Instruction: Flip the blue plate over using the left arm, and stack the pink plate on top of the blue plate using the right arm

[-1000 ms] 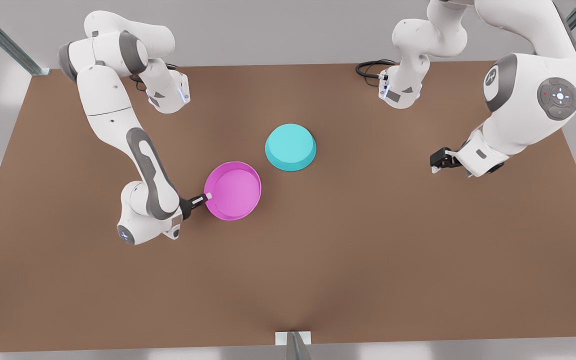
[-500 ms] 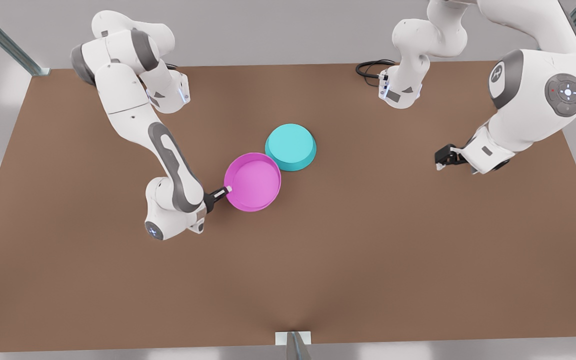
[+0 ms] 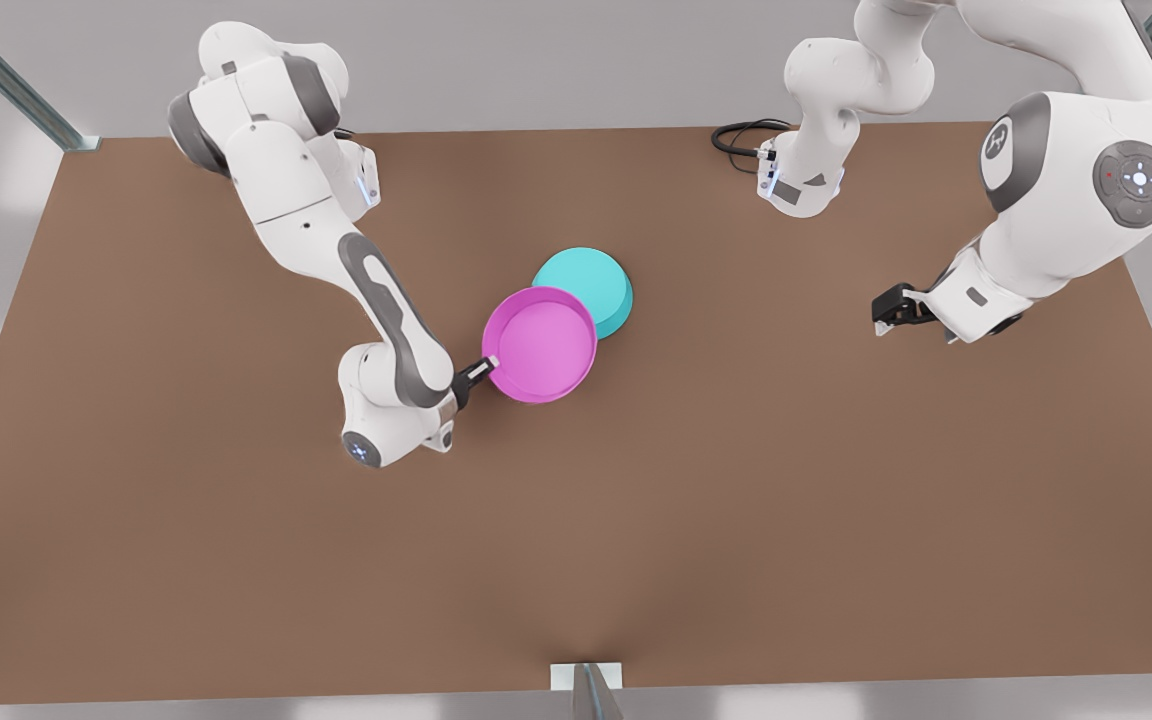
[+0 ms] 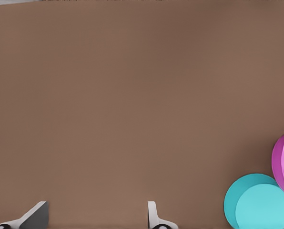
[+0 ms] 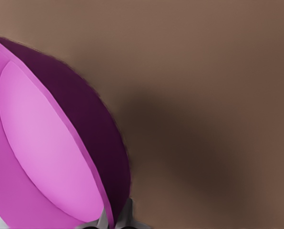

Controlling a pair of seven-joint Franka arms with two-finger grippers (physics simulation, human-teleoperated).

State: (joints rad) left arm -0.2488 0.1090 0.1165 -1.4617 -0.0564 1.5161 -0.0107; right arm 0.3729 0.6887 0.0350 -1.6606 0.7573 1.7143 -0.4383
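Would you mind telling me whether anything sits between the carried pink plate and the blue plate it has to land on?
Nothing visible does. The right claw grips the pink plate by its rim, already partly over the blue plate, which lies base-up. The left claw waits open, off to the side.

Brown tabletop [image 3: 736, 520], black cable [image 3: 739, 136], grey metal struts [image 3: 6, 80]

- The pink plate [image 3: 540, 343], held at its rim by the right gripper [image 3: 487, 366], overlaps the near edge of the blue plate [image 3: 591, 278], blocking that side.
- The blue plate's far side and the front view's right side face bare table [image 3: 736, 480].
- The left gripper [image 3: 881, 318] hangs well apart, open, over bare table.
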